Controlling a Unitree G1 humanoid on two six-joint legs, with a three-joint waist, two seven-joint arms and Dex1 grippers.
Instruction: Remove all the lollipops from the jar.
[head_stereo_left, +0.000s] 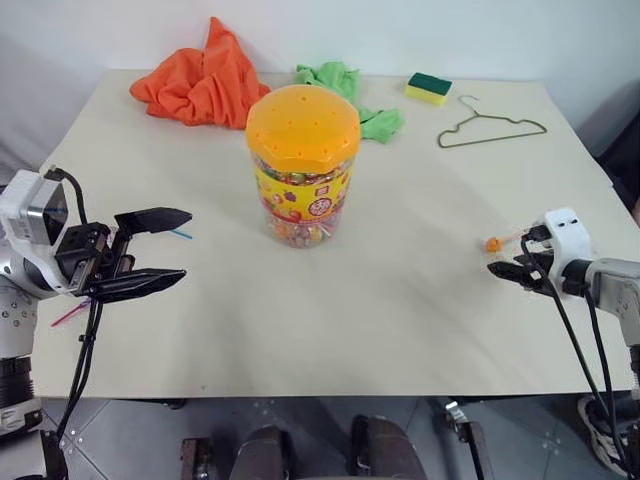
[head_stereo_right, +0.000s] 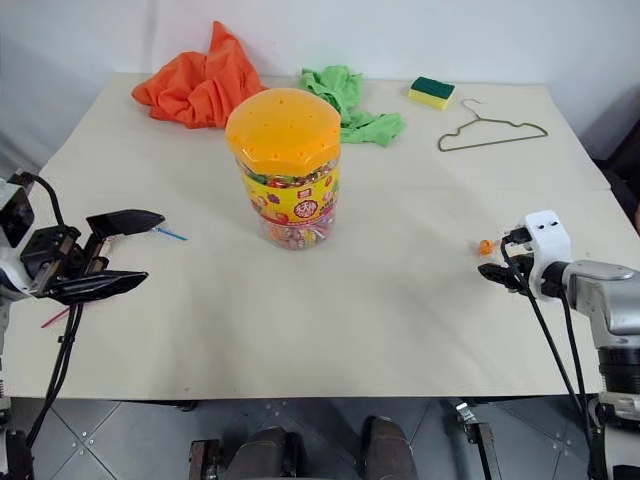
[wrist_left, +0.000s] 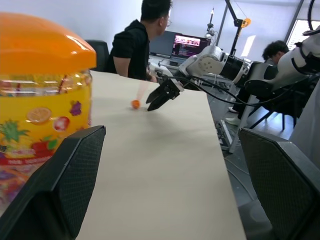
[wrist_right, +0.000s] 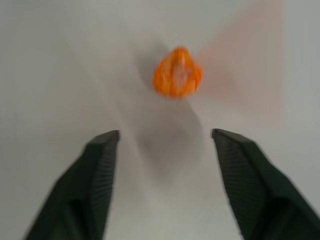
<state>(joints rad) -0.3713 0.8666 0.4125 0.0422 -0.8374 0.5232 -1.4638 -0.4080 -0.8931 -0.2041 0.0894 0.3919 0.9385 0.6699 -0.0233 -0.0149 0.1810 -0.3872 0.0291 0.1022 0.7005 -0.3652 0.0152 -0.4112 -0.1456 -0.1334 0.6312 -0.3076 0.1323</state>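
The tall clear plastic jar (head_stereo_left: 302, 165), with yellow label and holed orange domed lid, stands upright at mid-table, long axis vertical, no lollipop standing in its lid. To the jar's right, well apart, the right gripper (wrist_right: 165, 150) hangs low over the table with jaws spread and nothing between them; the orange-yellow lollipop (wrist_right: 177, 71) is just beyond its fingertips, its stick too blurred to give a heading. To the jar's left, the left gripper (head_stereo_left: 150, 250) hovers with jaws wide, pointing toward the jar. Beside it lie a blue stick (head_stereo_left: 181, 235) and a pink stick (head_stereo_left: 68, 314) flat on the table. The step in hand appears to be setting down a lollipop; next, any remaining ones need checking.
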